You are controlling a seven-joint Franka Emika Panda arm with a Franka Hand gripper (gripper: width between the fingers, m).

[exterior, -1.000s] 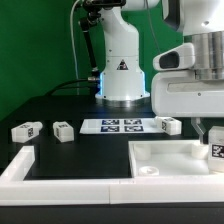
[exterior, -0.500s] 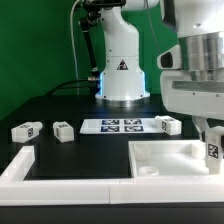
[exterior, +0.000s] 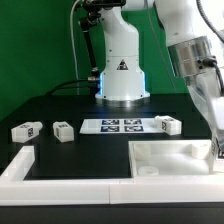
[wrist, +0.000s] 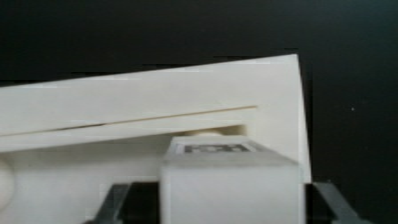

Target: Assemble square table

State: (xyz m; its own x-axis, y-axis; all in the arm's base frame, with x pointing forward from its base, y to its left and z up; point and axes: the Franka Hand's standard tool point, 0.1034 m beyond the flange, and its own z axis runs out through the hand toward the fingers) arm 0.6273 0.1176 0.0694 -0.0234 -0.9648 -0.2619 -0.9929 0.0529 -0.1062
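White leg (wrist: 222, 170) clamped in gripper (wrist: 222, 207) above tabletop (wrist: 116, 105) corner; leg-fitting step; next: let go, turn back, regrip to screw it in further.

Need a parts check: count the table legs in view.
4. Two legs lie at the exterior view's left: far-left leg, second leg. A third leg lies beside the marker board. The tool holds the fourth leg at the tabletop.
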